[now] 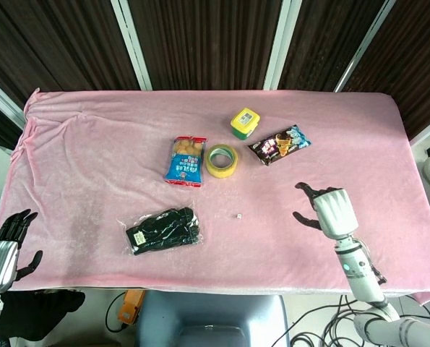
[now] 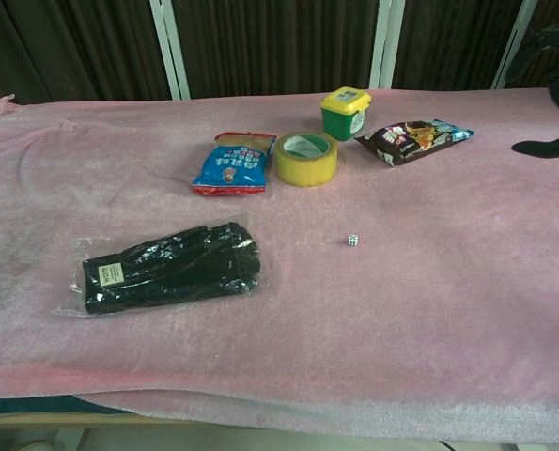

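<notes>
A small white die (image 1: 239, 215) (image 2: 352, 241) lies on the pink cloth (image 1: 92, 166) near the middle of the table. My right hand (image 1: 329, 207) hovers above the cloth to the right of the die, fingers spread, holding nothing; in the chest view only its dark fingertips (image 2: 547, 147) show at the right edge. My left hand (image 1: 3, 242) hangs off the table's left front corner, fingers apart and empty. A bag of black gloves (image 1: 163, 229) (image 2: 166, 268) lies at the front left.
At the back middle are a blue snack bag (image 1: 186, 160) (image 2: 235, 164), a yellow tape roll (image 1: 221, 160) (image 2: 306, 158), a green tub with a yellow lid (image 1: 244, 123) (image 2: 345, 112) and a dark ice-cream wrapper (image 1: 280, 144) (image 2: 412, 138).
</notes>
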{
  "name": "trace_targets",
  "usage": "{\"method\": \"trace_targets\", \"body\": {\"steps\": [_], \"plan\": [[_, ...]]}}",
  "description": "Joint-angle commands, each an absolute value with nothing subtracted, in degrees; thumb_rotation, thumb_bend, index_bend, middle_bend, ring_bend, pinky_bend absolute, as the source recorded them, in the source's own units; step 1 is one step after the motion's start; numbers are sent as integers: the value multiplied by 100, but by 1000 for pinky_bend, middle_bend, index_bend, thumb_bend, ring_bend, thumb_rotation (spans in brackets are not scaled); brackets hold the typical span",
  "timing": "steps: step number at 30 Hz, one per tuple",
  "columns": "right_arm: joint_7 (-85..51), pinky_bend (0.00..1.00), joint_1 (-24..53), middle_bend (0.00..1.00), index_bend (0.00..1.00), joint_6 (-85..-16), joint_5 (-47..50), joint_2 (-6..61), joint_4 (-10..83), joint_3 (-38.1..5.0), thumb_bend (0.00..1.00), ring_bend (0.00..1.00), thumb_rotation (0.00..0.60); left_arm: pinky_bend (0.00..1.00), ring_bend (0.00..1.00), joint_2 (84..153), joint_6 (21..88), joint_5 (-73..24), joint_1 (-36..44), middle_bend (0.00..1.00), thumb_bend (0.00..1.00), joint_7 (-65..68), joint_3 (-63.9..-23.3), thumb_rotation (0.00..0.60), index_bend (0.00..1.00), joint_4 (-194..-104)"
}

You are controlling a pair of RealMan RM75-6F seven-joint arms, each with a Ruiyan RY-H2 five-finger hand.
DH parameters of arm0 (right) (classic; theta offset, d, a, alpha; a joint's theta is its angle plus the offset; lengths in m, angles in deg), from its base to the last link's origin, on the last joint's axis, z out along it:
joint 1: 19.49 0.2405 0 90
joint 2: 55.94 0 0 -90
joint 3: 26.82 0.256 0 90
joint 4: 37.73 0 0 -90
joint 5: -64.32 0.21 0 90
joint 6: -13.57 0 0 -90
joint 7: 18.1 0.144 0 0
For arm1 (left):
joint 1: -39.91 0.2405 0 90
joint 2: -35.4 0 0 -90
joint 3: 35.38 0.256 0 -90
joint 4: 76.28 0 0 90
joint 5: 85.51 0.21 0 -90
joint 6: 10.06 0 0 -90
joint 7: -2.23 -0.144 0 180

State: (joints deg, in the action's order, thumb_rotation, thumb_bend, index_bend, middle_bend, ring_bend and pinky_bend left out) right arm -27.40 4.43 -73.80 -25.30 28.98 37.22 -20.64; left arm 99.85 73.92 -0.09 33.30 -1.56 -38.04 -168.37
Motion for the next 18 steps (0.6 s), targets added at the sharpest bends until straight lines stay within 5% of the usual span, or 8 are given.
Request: {"method": "trace_targets", "body": {"steps": [1,9,18], "plan": [[-2930,653,-430,588,458,-8150,-2593,2487,4178,-2430,218,602,600,326,99,9988,7392,21,3331,92,340,-180,-3784,600,132,-16850],[-2653,254,-958,228,178,-7845,-2258,1730,4927,-2811,184,217,600,326,99,10050,7400,94,3311,92,340,-370,-3756,600,132,-16872],[-2914,206,-1005,184,116,-7488,-2237,1450,5416,-2831,184,178,600,326,99,10085,7368,105,3290,93,340,-440,-3742,600,132,-16869]]}}
